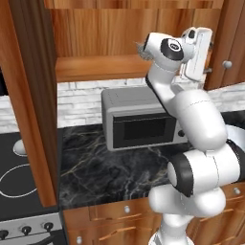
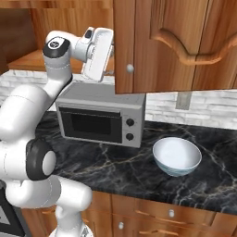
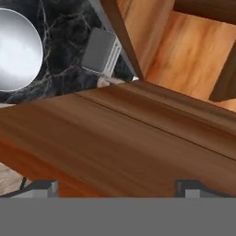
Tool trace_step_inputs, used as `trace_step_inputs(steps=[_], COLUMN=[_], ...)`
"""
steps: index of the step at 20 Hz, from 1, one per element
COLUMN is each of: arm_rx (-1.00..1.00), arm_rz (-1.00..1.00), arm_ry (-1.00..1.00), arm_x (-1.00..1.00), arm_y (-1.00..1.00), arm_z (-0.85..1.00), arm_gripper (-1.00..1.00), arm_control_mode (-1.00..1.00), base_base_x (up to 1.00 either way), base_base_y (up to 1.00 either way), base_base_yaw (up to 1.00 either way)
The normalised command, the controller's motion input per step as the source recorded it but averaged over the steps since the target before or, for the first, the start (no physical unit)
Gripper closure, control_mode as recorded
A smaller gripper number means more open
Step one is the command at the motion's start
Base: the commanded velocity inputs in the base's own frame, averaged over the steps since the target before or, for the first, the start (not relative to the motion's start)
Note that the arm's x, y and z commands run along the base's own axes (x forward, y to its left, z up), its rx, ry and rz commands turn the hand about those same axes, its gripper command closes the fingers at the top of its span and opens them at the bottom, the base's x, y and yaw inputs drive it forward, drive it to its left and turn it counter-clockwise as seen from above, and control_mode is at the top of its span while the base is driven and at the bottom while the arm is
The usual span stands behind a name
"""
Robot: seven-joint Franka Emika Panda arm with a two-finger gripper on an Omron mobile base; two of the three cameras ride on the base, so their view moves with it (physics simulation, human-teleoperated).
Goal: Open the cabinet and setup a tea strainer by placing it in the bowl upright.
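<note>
A: Starting close in: the gripper (image 3: pixel 113 186) is up at cabinet height, fingers (image 3: pixel 40 188) spread wide with nothing between them, and brown wood sits right in front of the hand camera.

B: So which step are we on?

A: I'd call it the opening of the right-hand door. The left door (image 1: pixel 31 95) hangs swung out over the stove (image 1: pixel 19 186), the shelf (image 1: pixel 98 67) is exposed, and the hand (image 2: pixel 98 53) is beside the edge of the right-hand door. Opening isn't done; nor is the pick.

B: And the tea strainer?

A: There's a small grey fuzzy bit (image 1: pixel 142 49) on the shelf, tucked against the wrist. That's likely it, but it's too small to be sure.

B: Next move?

A: My guess: keep moving the hand right to swing that door further open, then see to the grey piece later. It's thin, so it could slip.

B: Count for me, near to far.

A: One bowl (image 2: pixel 177 155), white, empty, upright on the dark marble counter (image 2: pixel 115 162). One microwave (image 2: pixel 99 119) behind it. One grey outlet (image 2: pixel 184 100) on the wall. Two cabinet doors.
</note>
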Motion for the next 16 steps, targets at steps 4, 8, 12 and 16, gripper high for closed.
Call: trace_step_inputs(steps=[4, 8, 12, 16], arm_rx=[0.0, 0.0, 0.0, 0.0], arm_rz=[-0.2, -0.2, -0.2, -0.18], arm_ry=[-0.28, -0.34, -0.38, -0.39], arm_x=[-0.95, -1.0, -1.0, -0.95], arm_y=[-0.73, -0.74, -0.72, -0.79], arm_z=[0.34, 0.46, 0.55, 0.44], arm_gripper=[-1.0, -1.0, -1.0, -1.0], arm_control_mode=[-1.0, -1.0, -1.0, -1.0], base_base_x=[0.0, 0.0, 0.0, 0.0], base_base_y=[0.0, 0.0, 0.0, 0.0], base_base_yaw=[0.0, 0.0, 0.0, 0.0])
